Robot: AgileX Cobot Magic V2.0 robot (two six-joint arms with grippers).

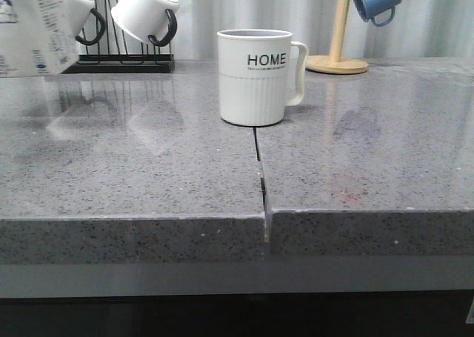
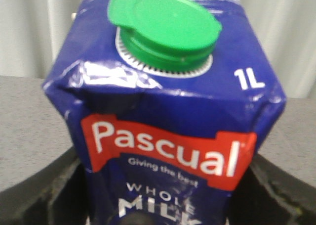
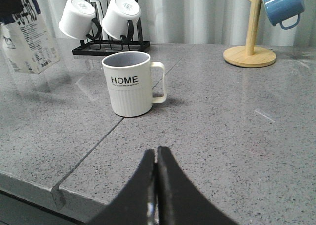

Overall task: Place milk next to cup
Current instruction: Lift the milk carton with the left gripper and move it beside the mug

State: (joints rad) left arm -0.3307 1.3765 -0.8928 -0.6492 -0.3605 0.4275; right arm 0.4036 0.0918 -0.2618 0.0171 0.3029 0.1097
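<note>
Far left: milk (image 1: 33, 26) carried clear of the table (image 1: 133, 167), slightly tilted, well apart from the cup (image 1: 255, 76). Seen from the left wrist, blue carton top with green cap (image 2: 165, 29) facing the lens, dark pincer bodies flanking both lower sides; left pincer (image 2: 163, 220) clenched on the milk, judging by the lifted carton, though the contact itself sits out of sight. Lifted probably to pass over the table without dragging.

Just behind: black rack (image 1: 122, 61) with two small white mugs (image 1: 144, 11) hung mouth-down, dark handles free, out of the carton's likely path.

Centre: cup upright on the table, straddling the seam (image 1: 261, 178) between the two slabs, handle turned to the robot's right. Bare table on the cup's left, so probably the easier landing spot for the milk.

Right: wooden stand (image 1: 339, 44) with a blue mug (image 1: 376, 0) hanging, well apart from the cup.

Right pincer (image 3: 157, 185) clenched on nothing, fingers pressed together, well above the table's near edge, apparently parked aside.

Task judged mid-way: carton in hand, not yet set down.
</note>
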